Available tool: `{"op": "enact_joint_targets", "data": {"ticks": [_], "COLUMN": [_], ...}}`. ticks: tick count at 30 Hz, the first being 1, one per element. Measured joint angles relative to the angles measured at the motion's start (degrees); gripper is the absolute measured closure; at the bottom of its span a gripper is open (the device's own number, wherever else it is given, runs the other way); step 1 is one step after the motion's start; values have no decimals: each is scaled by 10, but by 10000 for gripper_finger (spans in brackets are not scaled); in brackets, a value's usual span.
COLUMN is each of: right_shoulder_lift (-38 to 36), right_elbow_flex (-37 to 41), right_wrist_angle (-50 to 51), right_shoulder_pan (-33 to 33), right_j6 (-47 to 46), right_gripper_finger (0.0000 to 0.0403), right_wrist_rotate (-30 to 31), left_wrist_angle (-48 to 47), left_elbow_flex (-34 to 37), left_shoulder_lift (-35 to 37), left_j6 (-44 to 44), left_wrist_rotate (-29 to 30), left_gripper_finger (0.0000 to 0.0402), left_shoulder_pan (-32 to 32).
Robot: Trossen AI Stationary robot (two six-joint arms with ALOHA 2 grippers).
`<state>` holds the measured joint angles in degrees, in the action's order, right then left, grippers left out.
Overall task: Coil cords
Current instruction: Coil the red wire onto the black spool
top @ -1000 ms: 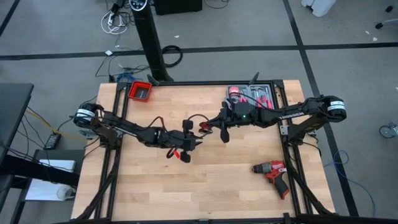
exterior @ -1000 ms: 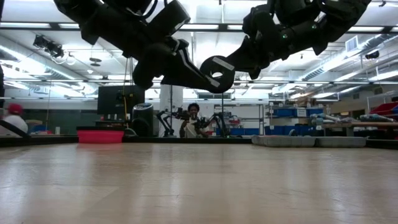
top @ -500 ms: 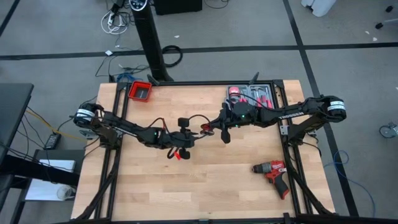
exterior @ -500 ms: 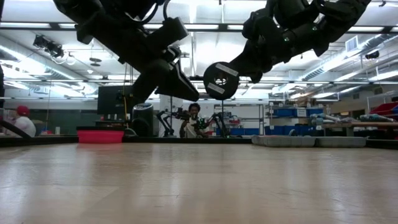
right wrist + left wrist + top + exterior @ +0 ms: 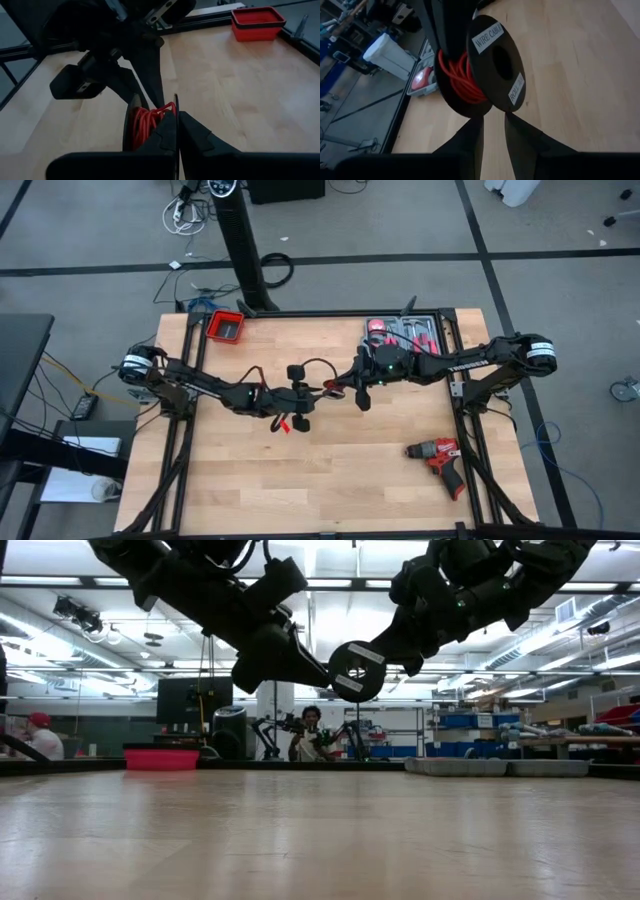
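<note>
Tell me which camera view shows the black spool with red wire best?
The left wrist view: the spool is large in it, labels and red wire clear. Right wrist view shows it edge-on, low view one flange, high view only a speck.

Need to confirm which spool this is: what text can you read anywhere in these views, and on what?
"WIRE CABLE": white label on the black spool flange, left wrist view.
Second white label on the same flange: starts "ROLL", rest unreadable.
Drill and tool case markings: too small to read.

Red wire half hidden between spool flanges; spool label lettering partly blurred.
</note>
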<state>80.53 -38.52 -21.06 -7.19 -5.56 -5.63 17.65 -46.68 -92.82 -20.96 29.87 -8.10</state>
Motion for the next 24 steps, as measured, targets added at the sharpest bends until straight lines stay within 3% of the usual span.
{"op": "enact_joint_targets", "data": {"ticks": [24], "right_shoulder_lift": [0], "right_elbow_flex": [0], "right_wrist_angle": [-62], "right_shoulder_pan": [18], "right_j6": [-3], "right_gripper_finger": [401], "right_wrist_rotate": [37], "left_wrist_angle": [34], "left_elbow_flex": [1], "left_shoulder_lift": [0], "left_j6": [0], "left_wrist_rotate": [-1], "left_gripper_finger": [321], "left_shoulder_pan": [2]}}
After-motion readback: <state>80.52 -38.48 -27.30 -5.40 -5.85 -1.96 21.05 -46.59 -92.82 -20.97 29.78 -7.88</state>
